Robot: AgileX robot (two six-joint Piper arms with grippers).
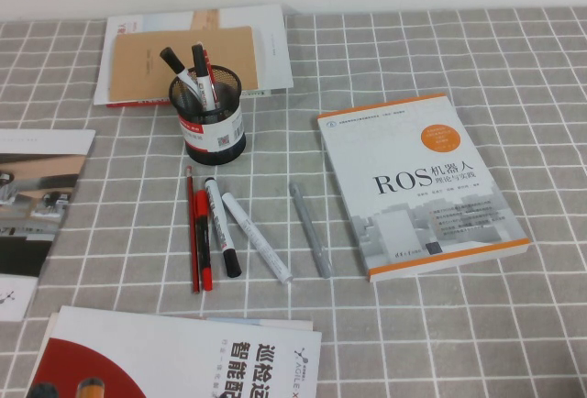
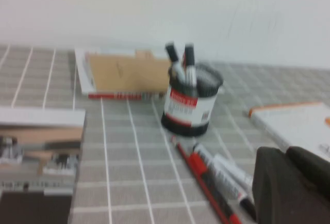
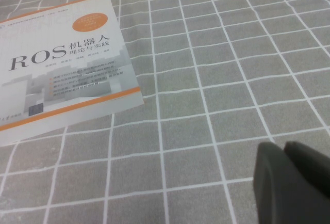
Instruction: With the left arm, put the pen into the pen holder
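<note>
Near the middle of the checked cloth (image 1: 440, 343), just nearer than the pen holder (image 1: 208, 116), five pens lie in a loose row. The pen (image 1: 222, 226), white barrel with black cap and black end, is third from the left, running near-far with one black end pointing at the holder. A thin red pen (image 1: 192, 230) and a red marker (image 1: 203, 238) crowd its left side, apparently touching; an all-white marker (image 1: 256, 237) sits just right, a grey pen (image 1: 311, 229) further right.

Holder: black mesh cup, upright, already carrying two black-capped markers (image 1: 191, 70) leaning left. Open room remains on its right side.

Left gripper (image 2: 291, 185): absent from the high view; in its wrist view a dark mass hangs over the near end of the row. Fingers cannot be told apart. Right gripper (image 3: 294, 180): parked low over bare cloth right of the ROS book (image 1: 417, 182); fingers look nearly closed, holding nothing.

Handling, judged: light, rigid, smooth round plastic, likely to roll or slip. Grasp mid-barrel, across the axis. Neighbours leave little finger clearance on the left.
</note>
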